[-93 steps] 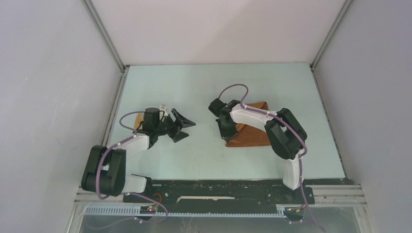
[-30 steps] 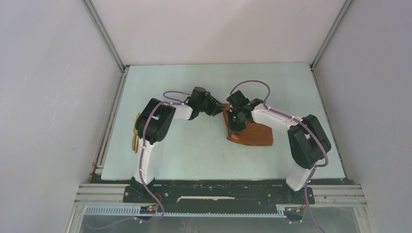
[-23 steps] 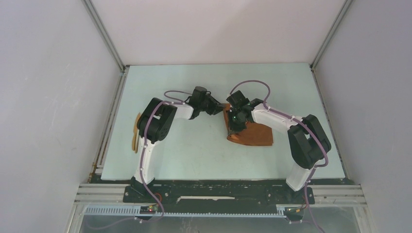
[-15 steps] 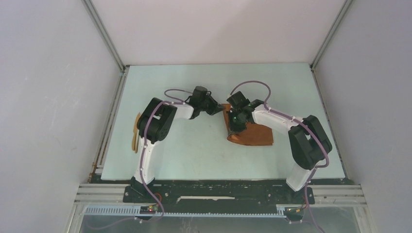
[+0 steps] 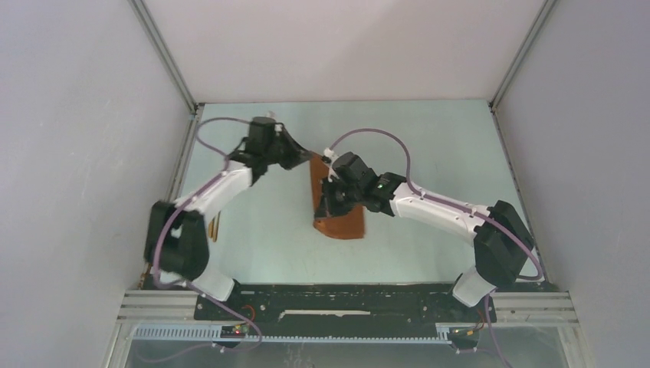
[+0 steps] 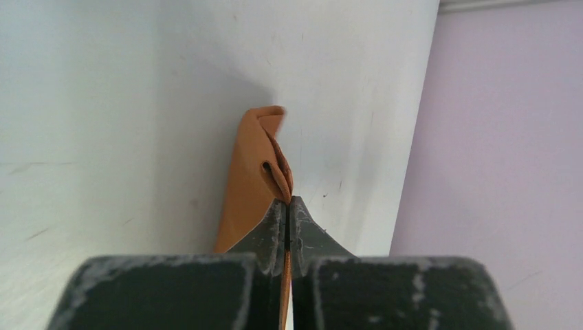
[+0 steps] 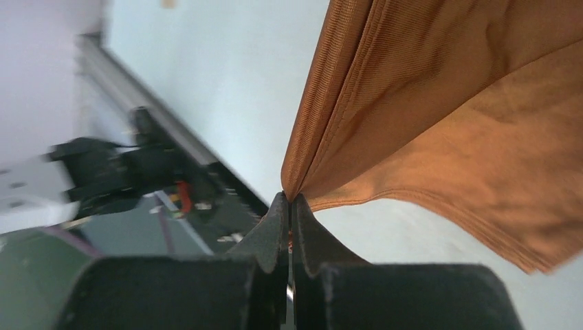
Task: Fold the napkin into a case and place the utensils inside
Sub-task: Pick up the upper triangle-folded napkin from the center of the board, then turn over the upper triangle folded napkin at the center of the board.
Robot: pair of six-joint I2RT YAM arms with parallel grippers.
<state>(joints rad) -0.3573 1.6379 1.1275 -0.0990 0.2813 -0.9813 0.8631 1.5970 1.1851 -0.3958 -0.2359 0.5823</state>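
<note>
The rust-orange napkin (image 5: 338, 205) is held up between both grippers near the table's middle, folded and hanging as a narrow strip. My left gripper (image 5: 304, 159) is shut on its far corner; in the left wrist view the cloth (image 6: 249, 175) is pinched at the fingertips of the left gripper (image 6: 288, 203). My right gripper (image 5: 326, 201) is shut on the near left edge; in the right wrist view the napkin (image 7: 440, 103) fans out from the tips of the right gripper (image 7: 289, 199). The utensils (image 5: 215, 228) lie at the table's left edge, mostly hidden behind the left arm.
The pale blue-green table (image 5: 429, 138) is boxed in by white walls on three sides, with metal rails (image 5: 178, 165) along its edges. The arm bases and a black rail (image 5: 345, 295) run along the near edge.
My left gripper has shut on the napkin's far corner. Both arms have carried the napkin leftward toward the middle of the table, and the left arm has swung out to the left.
</note>
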